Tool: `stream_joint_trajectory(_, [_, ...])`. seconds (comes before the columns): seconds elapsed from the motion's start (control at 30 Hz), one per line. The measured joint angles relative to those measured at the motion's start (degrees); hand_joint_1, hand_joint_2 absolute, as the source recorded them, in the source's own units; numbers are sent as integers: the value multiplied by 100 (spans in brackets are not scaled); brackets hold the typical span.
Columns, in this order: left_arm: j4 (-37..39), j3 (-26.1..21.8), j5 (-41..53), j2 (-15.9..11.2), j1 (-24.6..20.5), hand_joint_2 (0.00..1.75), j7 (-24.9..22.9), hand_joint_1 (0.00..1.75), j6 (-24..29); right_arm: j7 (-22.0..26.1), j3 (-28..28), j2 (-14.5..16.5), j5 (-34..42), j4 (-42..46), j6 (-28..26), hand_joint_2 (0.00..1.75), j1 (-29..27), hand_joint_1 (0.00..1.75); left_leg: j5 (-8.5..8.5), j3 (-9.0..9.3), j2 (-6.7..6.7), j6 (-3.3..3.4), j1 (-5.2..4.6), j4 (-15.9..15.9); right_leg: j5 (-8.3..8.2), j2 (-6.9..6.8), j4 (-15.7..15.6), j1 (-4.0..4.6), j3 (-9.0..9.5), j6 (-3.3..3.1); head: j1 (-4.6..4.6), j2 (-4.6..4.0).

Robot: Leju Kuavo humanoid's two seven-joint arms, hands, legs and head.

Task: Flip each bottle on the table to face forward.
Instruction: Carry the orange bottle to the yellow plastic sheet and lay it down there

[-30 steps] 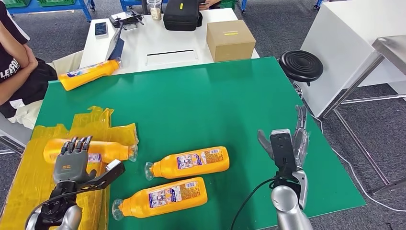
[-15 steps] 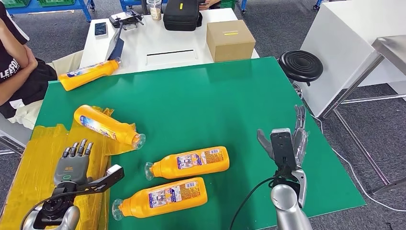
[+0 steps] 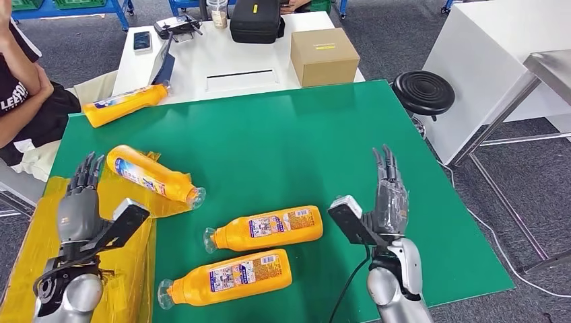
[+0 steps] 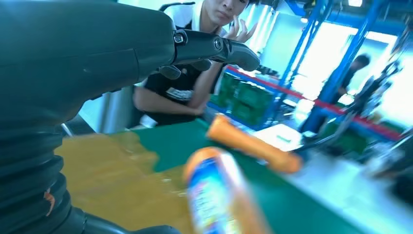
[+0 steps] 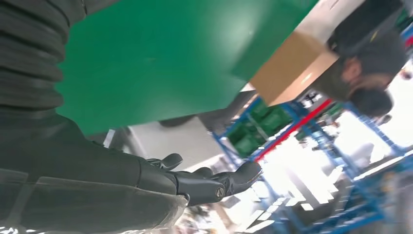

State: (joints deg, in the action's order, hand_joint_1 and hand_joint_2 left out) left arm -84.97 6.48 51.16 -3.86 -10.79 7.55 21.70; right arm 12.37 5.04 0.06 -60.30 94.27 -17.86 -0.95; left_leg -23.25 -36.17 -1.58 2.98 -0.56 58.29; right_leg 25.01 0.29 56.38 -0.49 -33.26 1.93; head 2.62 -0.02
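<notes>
Both hands, left [image 3: 79, 202] and right [image 3: 387, 195], are spread and hold nothing, while two bottles [image 3: 262, 229] lie near the table's [image 3: 283, 134] front, so a careless reach may roll them

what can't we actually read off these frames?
- Label print on the two near bottles: head view, too small.
- Nearest bottle in left wrist view: motion-blurred, artwork unreadable.
- Left hand palm: head view, faces away.
- Phone screen: head view, too small.
- Cardboard box in right wrist view: blurred.
</notes>
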Motion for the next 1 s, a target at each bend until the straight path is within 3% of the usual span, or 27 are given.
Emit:
stream_joint_trajectory(0.2, [-145, -138, -610, 145, -220, 175, 328, 0, -58, 61, 596, -265, -500, -1, 513, 175, 15, 0, 2, 1, 1, 1, 0, 0, -1, 0, 0, 0, 2, 1, 0, 0])
stream_joint_trajectory(0.4, [-107, -158, -808, 227, -367, 175, 416, 0, -143, 243, 1187, -652, -484, -119, 1424, 175, 171, 0, 2, 1, 1, 1, 0, 0, -1, 0, 0, 0, 1, 1, -1, 0])
stream_joint_trajectory(0.57, [-18, -158, -894, 284, -398, 175, 439, 0, -139, 325, 1574, -1072, -372, -489, 1771, 175, 409, 0, 1, 0, 0, 2, -2, 0, -2, 0, 0, 0, 2, 1, 0, 0])
stream_joint_trajectory(0.77, [39, -172, -905, 315, -364, 175, 383, 0, -44, -133, 1724, -1308, -144, -954, 2155, 175, 687, 0, 1, 0, 0, 2, -2, 1, -3, 0, 0, -1, 3, 3, -1, 0])
stream_joint_trajectory(1.0, [61, -174, -899, 335, -326, 175, 342, 0, -15, -406, 1779, -1380, -135, -1273, 2181, 175, 924, 0, 2, 0, 0, 2, 0, 1, -3, 0, 0, 0, 3, 3, -2, 0])
